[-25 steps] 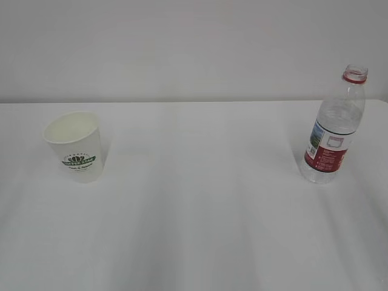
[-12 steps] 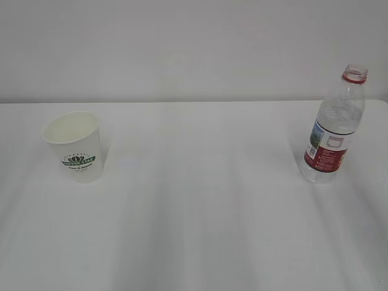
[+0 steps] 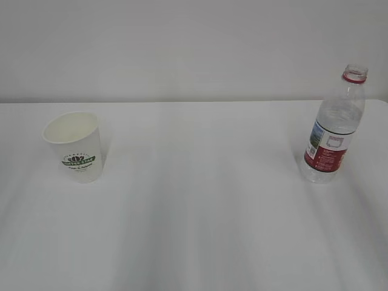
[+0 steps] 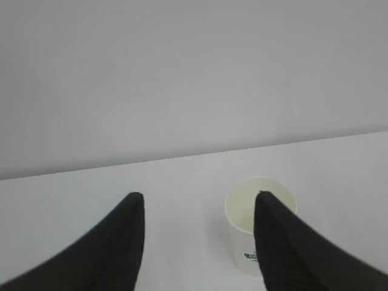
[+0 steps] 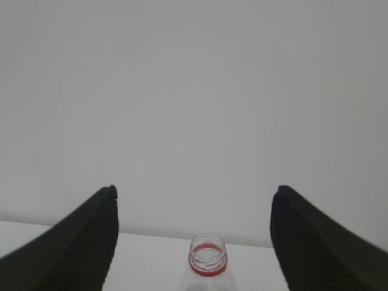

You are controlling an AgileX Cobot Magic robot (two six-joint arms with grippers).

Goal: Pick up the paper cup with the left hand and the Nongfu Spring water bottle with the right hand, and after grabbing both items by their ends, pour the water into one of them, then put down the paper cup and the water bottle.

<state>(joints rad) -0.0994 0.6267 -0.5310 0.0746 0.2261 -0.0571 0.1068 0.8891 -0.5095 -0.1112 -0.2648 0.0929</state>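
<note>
The white paper cup (image 3: 76, 148) with a green logo stands upright at the left of the table, cream inside. At the right stands the Nongfu Spring water bottle (image 3: 332, 130), upright and uncapped, with a red neck ring and a red-and-white label. I cannot make out the water in it. Neither arm shows in the exterior view. My left gripper (image 4: 200, 195) is open and empty above the table, and the cup (image 4: 245, 209) is partly behind its right finger. My right gripper (image 5: 195, 189) is open and empty, with the bottle's mouth (image 5: 208, 257) low between its fingers, farther off.
The white table (image 3: 200, 200) runs back to a plain pale wall (image 3: 194, 48). Only the cup and the bottle stand on it, far apart.
</note>
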